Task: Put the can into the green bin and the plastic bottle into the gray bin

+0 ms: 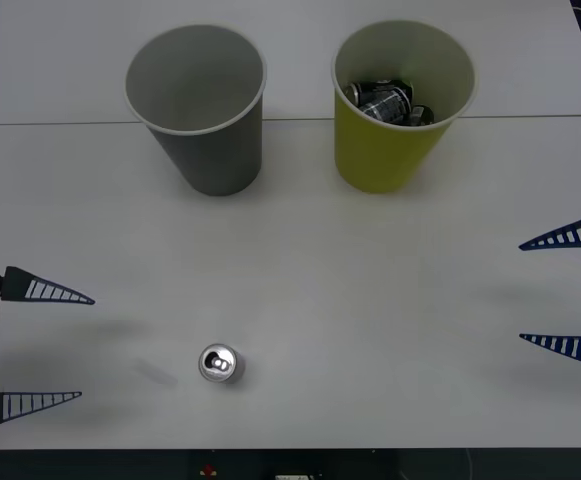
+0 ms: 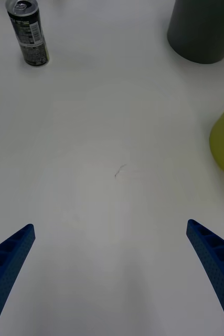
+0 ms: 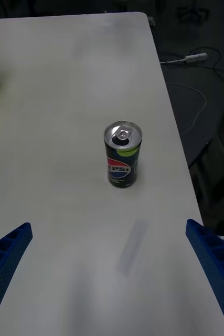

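Can [image 1: 219, 363] stands upright on the white bench [image 1: 370, 300], near its front edge and left of centre, untouched. Left pincer [image 1: 55, 345] hovers at the left edge of the front view, fingers spread wide, level with the can but well apart from it. Gray bin [image 1: 202, 105] stands at the rear left with nothing visible inside; green bin [image 1: 395, 100] stands just beside it to the right and already holds several dark cans [image 1: 385, 100]. Right pincer [image 1: 568, 290] waits at the right edge, likewise spread wide, holding nothing.

Likely hazards: the can is slim and light, so a finger arriving off-centre could tip it or roll it toward the near bench edge; a release over the wrong bin is also possible, since the two are alike in shape.

From above, only the silver top of the can is visible. The left wrist view reveals its red-white-blue logo, while the right wrist view shows the printed back of the can and the lower walls of both bins.
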Motion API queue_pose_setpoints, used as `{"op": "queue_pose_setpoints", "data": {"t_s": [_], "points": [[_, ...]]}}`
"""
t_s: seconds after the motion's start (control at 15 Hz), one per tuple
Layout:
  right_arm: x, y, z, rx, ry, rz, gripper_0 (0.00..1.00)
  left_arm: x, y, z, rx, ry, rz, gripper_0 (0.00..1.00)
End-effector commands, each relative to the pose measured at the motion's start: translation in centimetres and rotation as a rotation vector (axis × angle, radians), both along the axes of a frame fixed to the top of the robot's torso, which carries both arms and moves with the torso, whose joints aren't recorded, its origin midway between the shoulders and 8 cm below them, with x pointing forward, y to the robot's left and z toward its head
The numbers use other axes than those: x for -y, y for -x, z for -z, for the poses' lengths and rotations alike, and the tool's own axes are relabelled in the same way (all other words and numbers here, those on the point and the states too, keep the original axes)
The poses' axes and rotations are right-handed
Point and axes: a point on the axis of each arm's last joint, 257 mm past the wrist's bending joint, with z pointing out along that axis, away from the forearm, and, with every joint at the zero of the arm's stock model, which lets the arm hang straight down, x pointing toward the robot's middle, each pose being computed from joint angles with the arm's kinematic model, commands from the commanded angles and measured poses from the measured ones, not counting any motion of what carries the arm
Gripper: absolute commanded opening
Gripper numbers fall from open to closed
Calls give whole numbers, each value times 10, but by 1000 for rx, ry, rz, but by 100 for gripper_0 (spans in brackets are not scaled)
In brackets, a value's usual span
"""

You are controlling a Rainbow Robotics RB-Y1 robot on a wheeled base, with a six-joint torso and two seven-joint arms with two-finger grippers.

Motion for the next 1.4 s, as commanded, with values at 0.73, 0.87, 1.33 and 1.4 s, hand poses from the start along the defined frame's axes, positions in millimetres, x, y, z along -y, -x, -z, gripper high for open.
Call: {"op": "queue_pose_setpoints", "data": {"t_s": [0.73,0.87,1.33,1.4], "points": [[0,0,0,0,0,0,100,41,-12,73,-45,185,38,100],[0,0,0,0,0,0,100,53,-13,82,-57,206,44,100],[0,0,0,0,0,0,100,97,-21,102,-73,257,84,100],[0,0,0,0,0,0,100,104,-21,104,-75,260,90,100]]}}
